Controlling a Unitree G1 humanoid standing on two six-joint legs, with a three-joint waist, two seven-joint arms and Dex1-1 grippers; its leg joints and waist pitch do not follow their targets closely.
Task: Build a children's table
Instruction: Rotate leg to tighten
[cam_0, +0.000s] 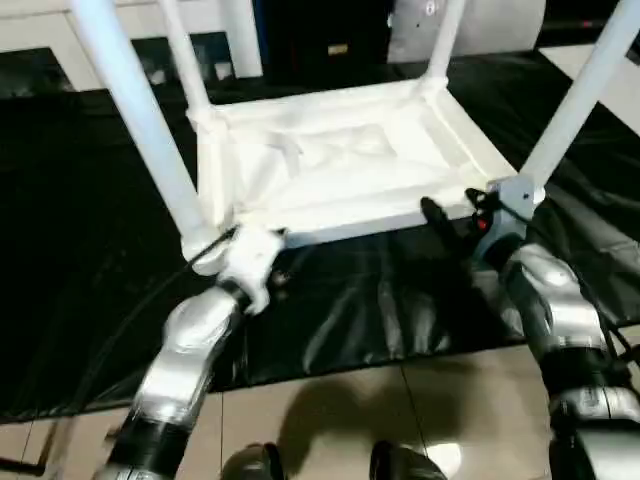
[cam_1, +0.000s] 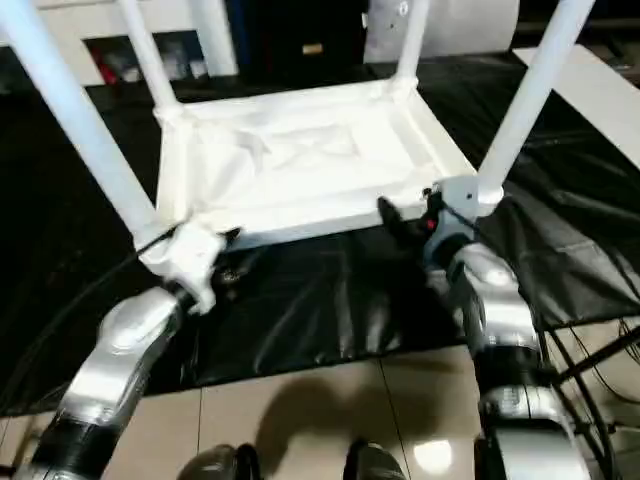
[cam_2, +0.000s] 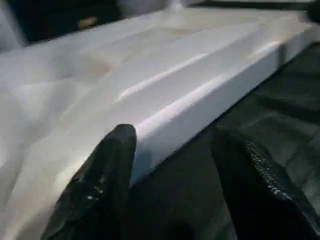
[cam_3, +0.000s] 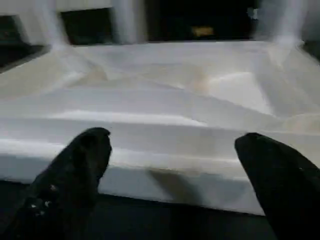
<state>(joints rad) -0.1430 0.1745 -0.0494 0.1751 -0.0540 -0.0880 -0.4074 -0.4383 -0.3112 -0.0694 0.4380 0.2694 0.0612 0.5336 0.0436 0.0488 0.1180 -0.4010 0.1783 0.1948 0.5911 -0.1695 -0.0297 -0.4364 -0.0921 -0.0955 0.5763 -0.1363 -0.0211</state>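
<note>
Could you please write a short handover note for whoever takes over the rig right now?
Left gripper: open, at the near edge of the table top, by its near left corner.
Right gripper: open, facing the same edge near the right corner.
The children's table lies upside down on the black-covered worktable, all four legs standing in their corner sockets.
Done: legs fitted.
Left, probably: grip the edge and turn the table upright.

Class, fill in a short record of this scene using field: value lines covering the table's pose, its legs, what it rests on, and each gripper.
Table pose: children's table upside down
Legs: four legs standing up from the corners
Support: black-covered worktable
Left gripper: open, at the near rim
Right gripper: open, facing the near rim
</note>
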